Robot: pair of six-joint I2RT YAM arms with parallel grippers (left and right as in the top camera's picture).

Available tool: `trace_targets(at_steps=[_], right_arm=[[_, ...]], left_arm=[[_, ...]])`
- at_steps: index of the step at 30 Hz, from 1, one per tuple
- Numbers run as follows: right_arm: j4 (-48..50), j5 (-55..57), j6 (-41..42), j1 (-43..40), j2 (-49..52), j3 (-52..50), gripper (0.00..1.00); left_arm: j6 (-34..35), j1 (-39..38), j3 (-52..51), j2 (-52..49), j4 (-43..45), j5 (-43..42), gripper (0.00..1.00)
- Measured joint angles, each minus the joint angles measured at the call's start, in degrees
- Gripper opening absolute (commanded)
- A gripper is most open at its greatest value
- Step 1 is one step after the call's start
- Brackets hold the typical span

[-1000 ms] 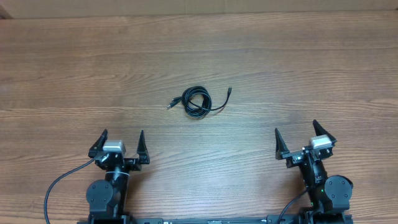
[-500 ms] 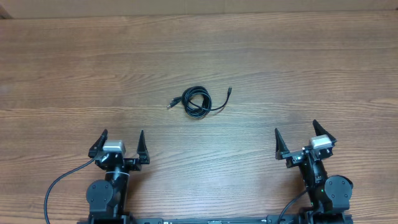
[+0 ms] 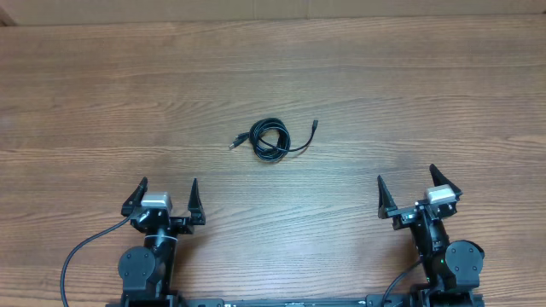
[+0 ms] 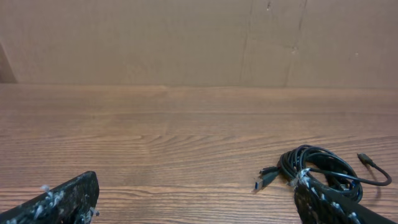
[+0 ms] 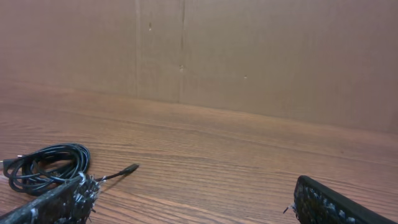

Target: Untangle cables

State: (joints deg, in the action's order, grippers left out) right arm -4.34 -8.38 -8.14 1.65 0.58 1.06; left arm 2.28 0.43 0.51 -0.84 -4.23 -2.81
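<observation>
— Nothing has moved since a second ago, has it?
— No. Both arms and the cord lie exactly as they did.
— Start at the left, then.
— By the near edge of the brown wood-grain tabletop [image 3: 102, 102], toward its left corner, sits the left arm. Its left fingers [image 3: 135, 198] stand wide apart, tips toward the far edge, holding nothing. In the left wrist view the same black fingers [image 4: 62, 199] frame bare wood between them.
— And the cables?
— The thin black cables [image 3: 271, 141] lie in one small, loose coil about midway between the left and right edges, well apart from both arms and roughly halfway to the far edge. One short end with a plug [image 3: 232, 145] sticks out toward the left edge; a longer tail runs toward the right edge and ends in a second small plug [image 3: 315, 124]. The left wrist camera sees the coil [image 4: 317, 168] low on its right, the right wrist camera sees it [image 5: 46, 165] low on its left.
— How many cords are in the coil?
— I cannot tell.
— The right side?
— Near the near right corner, the right fingers [image 3: 384, 198] are spread just as wide, and empty.
</observation>
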Motion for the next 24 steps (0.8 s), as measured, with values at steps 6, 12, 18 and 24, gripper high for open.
trace_targets(at_steps=[6, 12, 18, 24], right_arm=[[0.26, 0.07, 0.00, 0.00, 0.00, 0.00, 1.00], [4.15, 0.24, 0.02, 0.00, 0.00, 0.00, 1.00], [0.13, 2.08, 2.12, 0.00, 0.00, 0.02, 1.00], [-4.35, 3.85, 3.15, 0.00, 0.02, 2.45, 1.00]], left_arm=[[0.02, 0.00, 0.00, 0.00, 0.04, 0.00, 1.00], [-1.09, 0.00, 0.00, 0.00, 0.87, 0.04, 1.00], [-1.22, 0.00, 0.00, 0.00, 1.18, 0.66, 1.00], [-0.55, 0.00, 0.00, 0.00, 1.44, -1.22, 1.00]])
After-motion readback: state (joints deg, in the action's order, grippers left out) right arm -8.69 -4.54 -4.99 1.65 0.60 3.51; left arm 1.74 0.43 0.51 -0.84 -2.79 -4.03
